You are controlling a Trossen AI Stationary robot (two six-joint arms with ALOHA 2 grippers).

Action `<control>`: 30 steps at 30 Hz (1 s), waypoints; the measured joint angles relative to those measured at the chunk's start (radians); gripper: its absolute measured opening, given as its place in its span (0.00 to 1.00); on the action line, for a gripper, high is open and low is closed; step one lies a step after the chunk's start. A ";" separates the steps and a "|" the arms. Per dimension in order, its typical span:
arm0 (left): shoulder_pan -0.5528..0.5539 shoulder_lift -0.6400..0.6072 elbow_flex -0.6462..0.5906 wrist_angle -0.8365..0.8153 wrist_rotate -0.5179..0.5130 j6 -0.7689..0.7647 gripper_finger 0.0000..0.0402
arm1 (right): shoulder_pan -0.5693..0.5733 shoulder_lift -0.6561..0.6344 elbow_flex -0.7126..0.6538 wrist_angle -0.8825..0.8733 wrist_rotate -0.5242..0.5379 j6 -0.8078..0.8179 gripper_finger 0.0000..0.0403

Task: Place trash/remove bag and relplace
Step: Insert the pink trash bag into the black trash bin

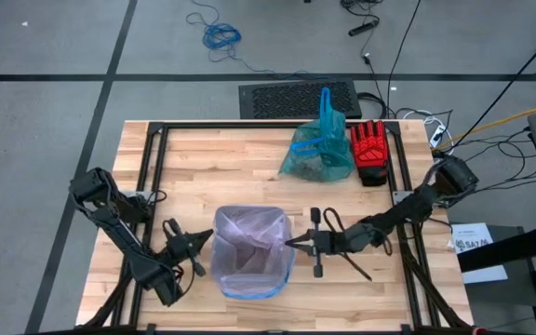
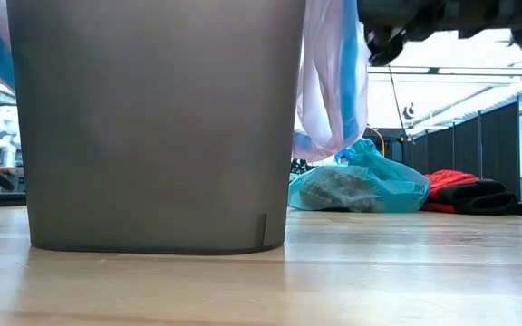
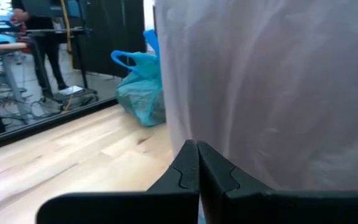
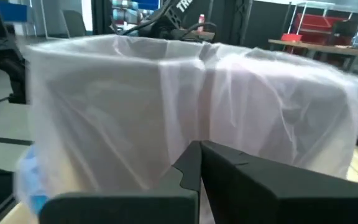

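The pink bag [image 1: 249, 244] was draped over the bin [image 2: 157, 127], flanked by the closed, empty left gripper [image 1: 207, 238] and right gripper [image 1: 291, 244]; the teal bag [image 1: 319, 149] was set aside.

The teal-green bag [image 1: 316, 154], knotted and full, slumps beside the red glove [image 1: 370, 149].

Even indoor light overhead, but a harsh backlit mess down at table height

From above, the wooden table [image 1: 249, 154] is evenly lit, with only soft shadows cast beside the arms. In the low view, the bin [image 2: 157, 127] is left as a dark grey slab against blown-out ceiling light at the far right, and the near tabletop is smeared out of focus. In the left wrist view, the pink bag [image 3: 272, 87] is washed pale and blurry, and the fingers [image 3: 194, 180] are rendered nearly black. In the right wrist view, soft glare is seen across the liner's folds.
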 joint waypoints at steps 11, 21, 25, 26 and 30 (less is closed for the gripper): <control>0.068 0.108 0.000 0.119 -0.003 0.000 0.00 | -0.038 0.182 0.000 0.156 -0.041 0.045 0.00; 0.097 0.242 0.002 0.279 0.007 0.000 0.00 | -0.047 0.194 0.000 0.111 -0.040 0.084 0.00; 0.098 0.235 0.003 0.280 0.012 0.000 0.00 | -0.068 0.194 0.000 0.048 -0.039 0.115 0.00; 0.101 0.235 0.003 0.279 0.019 0.000 0.00 | -0.074 0.194 0.000 0.033 -0.039 0.123 0.00; 0.109 0.228 0.003 0.257 0.052 0.007 0.00 | -0.095 0.194 0.000 -0.029 -0.037 0.140 0.00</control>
